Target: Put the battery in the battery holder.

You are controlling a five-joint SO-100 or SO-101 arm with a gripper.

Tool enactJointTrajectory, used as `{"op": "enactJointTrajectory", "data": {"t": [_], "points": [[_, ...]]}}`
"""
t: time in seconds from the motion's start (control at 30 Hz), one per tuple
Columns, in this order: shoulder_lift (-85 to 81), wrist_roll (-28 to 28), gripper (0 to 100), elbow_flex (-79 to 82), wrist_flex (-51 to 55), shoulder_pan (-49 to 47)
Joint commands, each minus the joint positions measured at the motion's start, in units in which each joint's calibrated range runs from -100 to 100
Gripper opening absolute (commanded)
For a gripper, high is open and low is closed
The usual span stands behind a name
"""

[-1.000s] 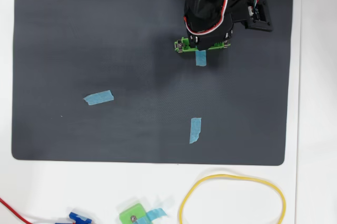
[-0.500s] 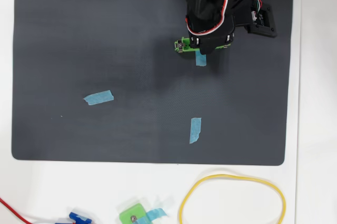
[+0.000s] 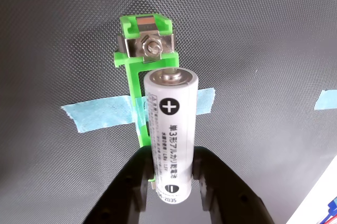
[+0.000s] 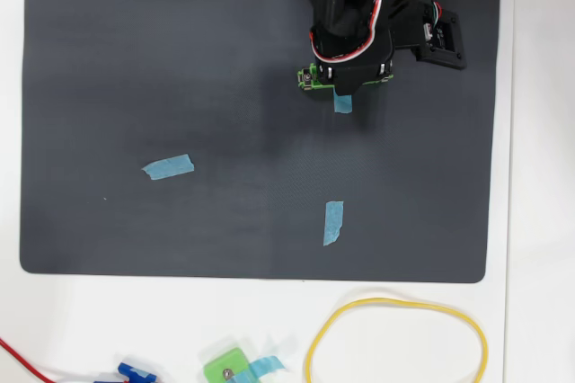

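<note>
End effector [image 3: 174, 174] clamped on battery [image 3: 171, 129] at minus end, over holder [image 3: 138, 71], plus end near screw contact. I judge it rigid, light, slick; mid-body grip is safer.

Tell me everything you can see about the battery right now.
In the wrist view the battery is a white cylinder with a silver cap, a black plus circle near the far end, a minus near the hand, and small grey print. The black hand grips its lower part. It lies lengthwise over the green battery holder; whether it is seated cannot be told.
</note>
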Motion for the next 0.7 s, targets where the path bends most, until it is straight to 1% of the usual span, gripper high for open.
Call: {"op": "enactJointTrajectory", "data": {"t": [0.0,0.2,0.27,0.67], "points": [[0.1,0.0,0,-0.5,-0.9,1.1],[4.2,0.0,0,-1.3,-1.1,1.3],[5.3,0.0,0,-1.2,-2.6,1.3],[5.6,0.0,0,-0.8,-3.6,1.2]]}}
